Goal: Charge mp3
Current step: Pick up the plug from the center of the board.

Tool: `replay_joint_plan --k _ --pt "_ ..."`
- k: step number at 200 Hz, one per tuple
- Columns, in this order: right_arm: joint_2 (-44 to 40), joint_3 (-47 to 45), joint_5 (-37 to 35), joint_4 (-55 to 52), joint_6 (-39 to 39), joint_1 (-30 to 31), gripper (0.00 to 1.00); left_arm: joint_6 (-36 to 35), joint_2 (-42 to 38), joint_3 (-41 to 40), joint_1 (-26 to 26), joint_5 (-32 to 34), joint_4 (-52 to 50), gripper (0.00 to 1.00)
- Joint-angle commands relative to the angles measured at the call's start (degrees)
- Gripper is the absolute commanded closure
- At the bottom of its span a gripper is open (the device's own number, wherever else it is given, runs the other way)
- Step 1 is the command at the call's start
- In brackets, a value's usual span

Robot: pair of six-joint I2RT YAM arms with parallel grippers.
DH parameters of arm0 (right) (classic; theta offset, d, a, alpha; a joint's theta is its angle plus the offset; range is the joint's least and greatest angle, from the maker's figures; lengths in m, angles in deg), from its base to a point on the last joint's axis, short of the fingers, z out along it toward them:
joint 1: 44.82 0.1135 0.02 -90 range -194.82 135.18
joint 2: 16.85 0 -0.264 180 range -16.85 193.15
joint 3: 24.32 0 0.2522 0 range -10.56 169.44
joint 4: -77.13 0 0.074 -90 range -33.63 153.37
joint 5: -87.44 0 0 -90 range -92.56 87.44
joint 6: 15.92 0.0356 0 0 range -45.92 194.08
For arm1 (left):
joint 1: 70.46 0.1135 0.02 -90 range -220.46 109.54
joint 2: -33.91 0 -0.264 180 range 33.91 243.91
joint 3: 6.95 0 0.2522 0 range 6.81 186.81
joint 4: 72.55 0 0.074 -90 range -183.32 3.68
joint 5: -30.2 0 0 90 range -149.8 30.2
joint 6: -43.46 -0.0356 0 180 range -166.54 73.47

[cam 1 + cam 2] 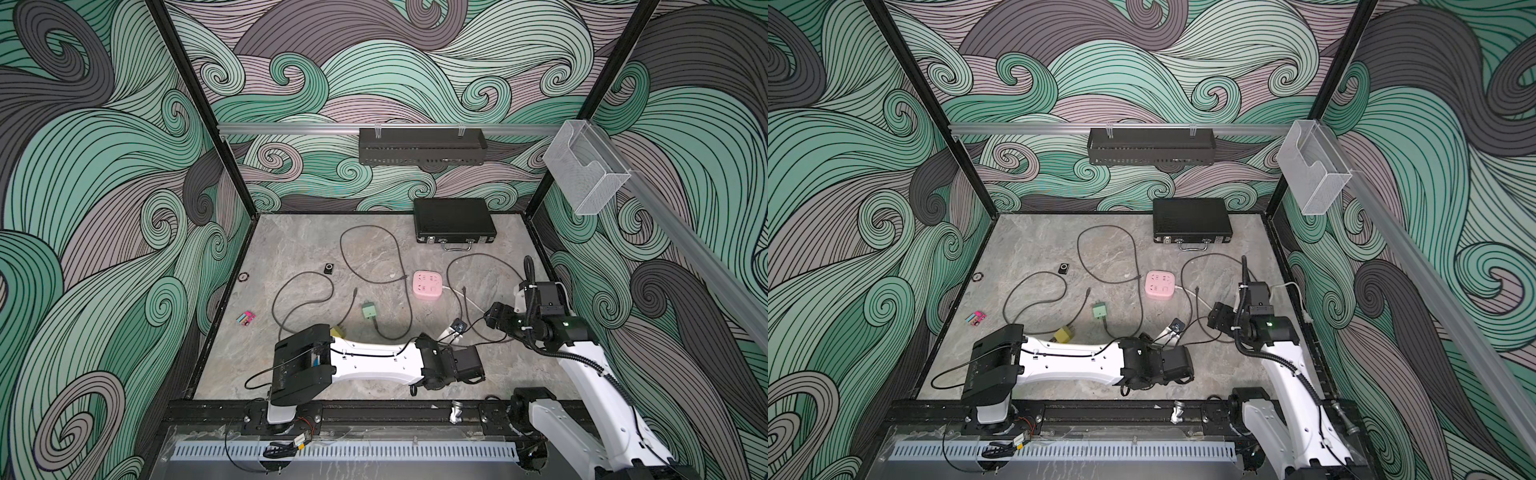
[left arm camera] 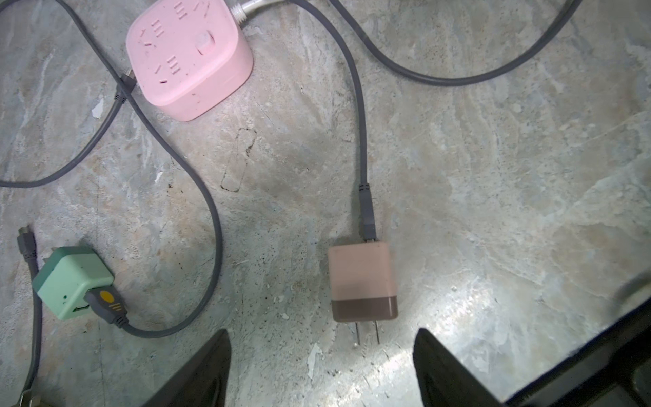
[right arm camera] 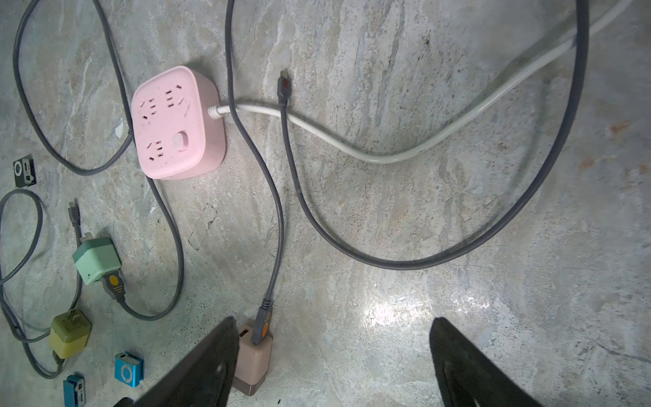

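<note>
A black mp3 (image 1: 328, 268) lies far left on the table. Two blue mp3s (image 3: 129, 369) (image 3: 74, 389) show only in the right wrist view, near a yellow charger (image 3: 70, 334). A beige charger (image 2: 363, 282) with a grey cable plugged in lies flat, its prongs pointing into the gap of my open left gripper (image 2: 322, 366). My right gripper (image 3: 333, 352) is open over bare table, and the same beige charger (image 3: 252, 356) sits just inside one finger. The cable's free plug (image 3: 283, 82) rests across the white cord of the pink power strip (image 1: 427, 284).
A green charger (image 1: 368, 310) with its own grey cable lies left of the strip. Cable loops spread over the table's middle. A black case (image 1: 455, 220) sits at the back, a black basket (image 1: 422, 145) and a clear holder (image 1: 582, 174) hang on the walls. A small colourful item (image 1: 245, 318) lies far left.
</note>
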Motion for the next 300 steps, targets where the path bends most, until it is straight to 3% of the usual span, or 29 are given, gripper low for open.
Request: replay_joint_plan --k 1,68,119,189,209,217,234,300 --pt "-0.2 -1.0 1.2 0.2 2.8 0.2 0.15 -1.2 1.9 2.1 0.6 -4.0 -1.0 0.19" --pt "3.9 -0.5 2.3 2.4 3.9 0.2 0.16 -2.1 7.8 3.0 2.6 -9.8 0.3 0.21" --pt "4.3 -3.1 4.0 4.7 5.3 0.3 0.19 -2.7 8.8 1.4 6.5 -16.9 3.8 0.33" --pt "4.3 -3.6 5.6 5.6 5.9 0.5 0.21 -3.7 11.0 2.3 8.2 -22.9 4.0 0.41" --pt "4.1 -4.0 7.0 5.8 6.2 0.7 0.21 -3.8 11.3 0.8 9.8 -26.7 6.2 0.51" --pt "4.1 -4.1 7.6 5.9 6.2 0.7 0.22 -3.7 11.2 0.2 10.7 -28.5 7.0 0.60" --pt "3.7 -4.8 8.8 6.0 6.5 1.0 0.22 -4.0 9.4 -2.2 11.6 -29.8 9.2 0.71" --pt "1.4 -7.0 20.5 10.1 8.1 2.1 0.23 -12.9 -0.9 -8.3 12.7 -26.7 10.2 0.70"
